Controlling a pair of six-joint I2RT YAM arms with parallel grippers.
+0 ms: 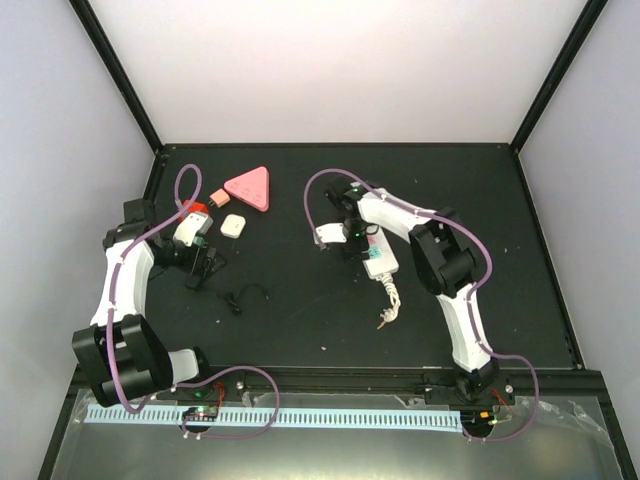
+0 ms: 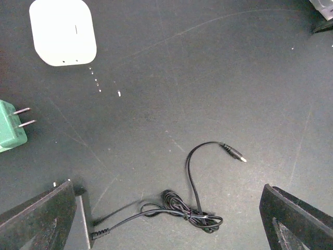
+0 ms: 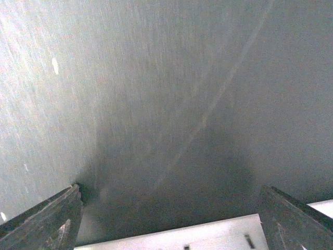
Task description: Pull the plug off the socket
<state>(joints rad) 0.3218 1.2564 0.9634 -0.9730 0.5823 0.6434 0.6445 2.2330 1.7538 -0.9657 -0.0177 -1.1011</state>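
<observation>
The socket, a white power strip (image 1: 381,259) with a knotted white cord (image 1: 390,303), lies right of centre. My right gripper (image 1: 350,238) sits over its far end. In the right wrist view (image 3: 169,190) the fingers stand wide apart, low over the mat, and mostly bare mat shows between them, with only the white strip's edge along the bottom. My left gripper (image 1: 203,268) is open and empty above a black plug with a tangled thin cable (image 2: 192,208) that lies loose on the mat (image 1: 237,296), apart from the strip.
Loose plugs lie at the back left: a pink triangle (image 1: 250,187), a peach block (image 1: 215,195), a white square one (image 1: 234,226), also in the left wrist view (image 2: 62,31), a red one (image 1: 194,208) and a green two-pin one (image 2: 9,130). Black frame rails edge the mat.
</observation>
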